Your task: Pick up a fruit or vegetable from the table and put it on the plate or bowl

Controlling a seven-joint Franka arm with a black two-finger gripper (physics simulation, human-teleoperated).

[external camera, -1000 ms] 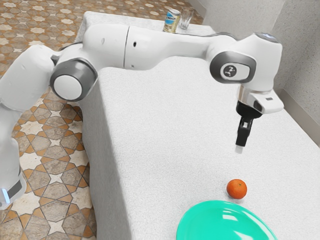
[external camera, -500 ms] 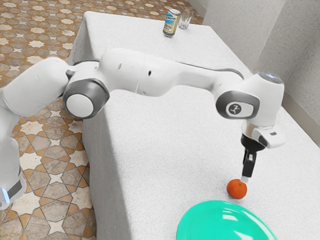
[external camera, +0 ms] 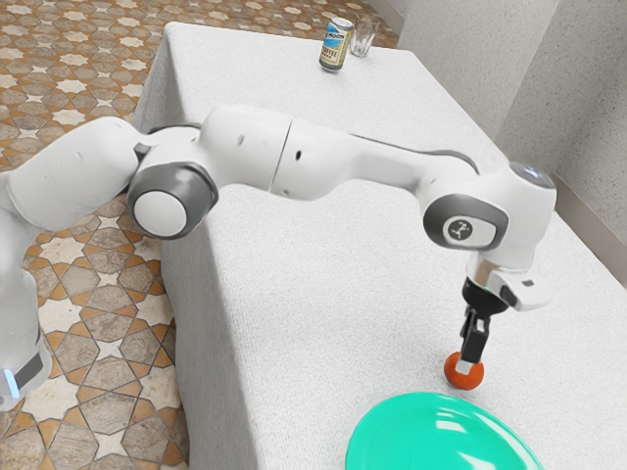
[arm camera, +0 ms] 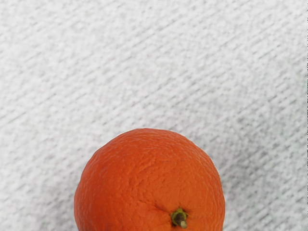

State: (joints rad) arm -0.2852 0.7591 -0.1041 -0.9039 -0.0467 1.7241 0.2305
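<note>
Gripper (external camera: 472, 360) sat low over small round orange fruit (external camera: 458, 376), on white cloth worktop (external camera: 323, 274) just beside teal round plate (external camera: 441, 436); grip width could not be told. Risk: off-centre squeeze rolling fruit away.

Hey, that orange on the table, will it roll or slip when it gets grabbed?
The orange is round and rests on a flat tablecloth, so an off-centre nudge would likely roll it. Its pebbled skin probably gives decent grip. It looks firm and whole, so it should hold its shape.
</note>
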